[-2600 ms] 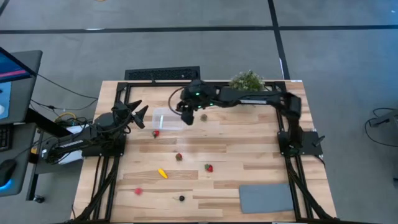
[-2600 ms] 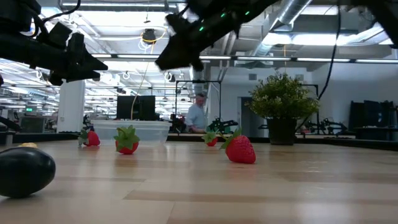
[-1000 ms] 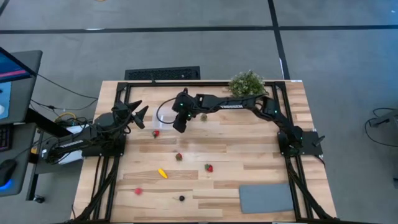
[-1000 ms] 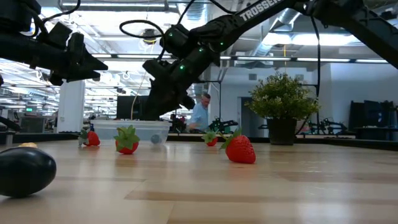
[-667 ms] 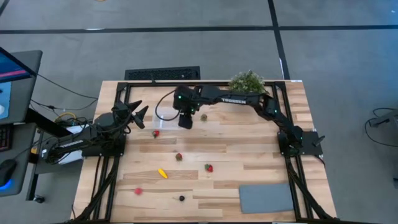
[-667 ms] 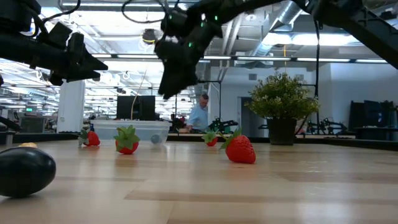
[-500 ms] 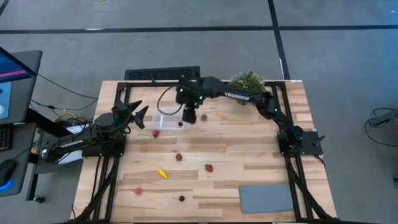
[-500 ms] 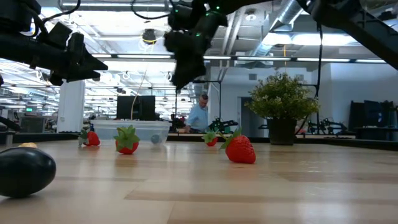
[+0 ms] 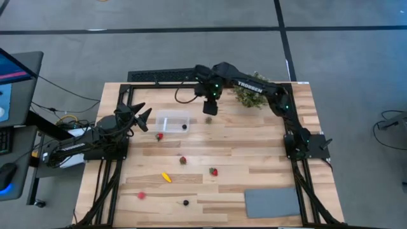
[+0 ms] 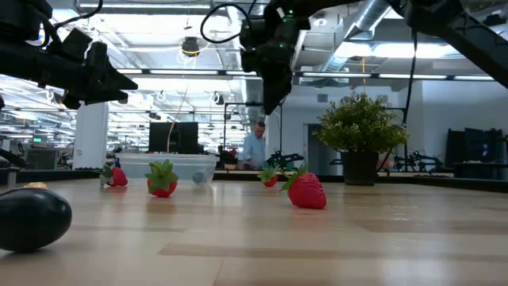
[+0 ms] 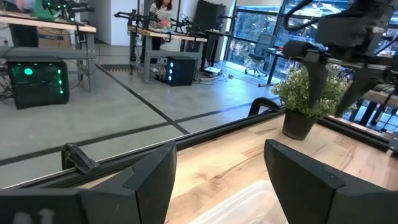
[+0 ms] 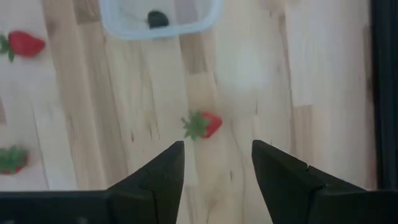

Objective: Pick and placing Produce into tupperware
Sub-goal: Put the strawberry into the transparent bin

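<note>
The clear tupperware [image 9: 172,121] stands on the table's far left part with one dark berry [image 9: 184,126] lying in it; the right wrist view shows the box [image 12: 160,22] and berry [image 12: 157,18] too. My right gripper [image 9: 210,109] hangs open and empty, pointing down, high above a leafy strawberry [image 12: 202,124] just right of the box. More produce lies on the wood: a strawberry [image 9: 159,135], a brownish piece [image 9: 183,160], a red piece [image 9: 214,171], a yellow piece [image 9: 166,177]. My left gripper [image 9: 143,117] waits open at the left edge.
A potted green plant [image 9: 251,89] stands at the far edge, close behind my right arm. A flat grey mat [image 9: 272,202] lies at the near right. A red piece [image 9: 141,196] and a dark berry [image 9: 186,203] lie near the front edge. A person stands in the room beyond the table.
My right gripper has risen from low over the tupperware and swung toward the table's right and far side, tipping to point more steeply down. The dark berry now lies in the box, let go by the gripper.
</note>
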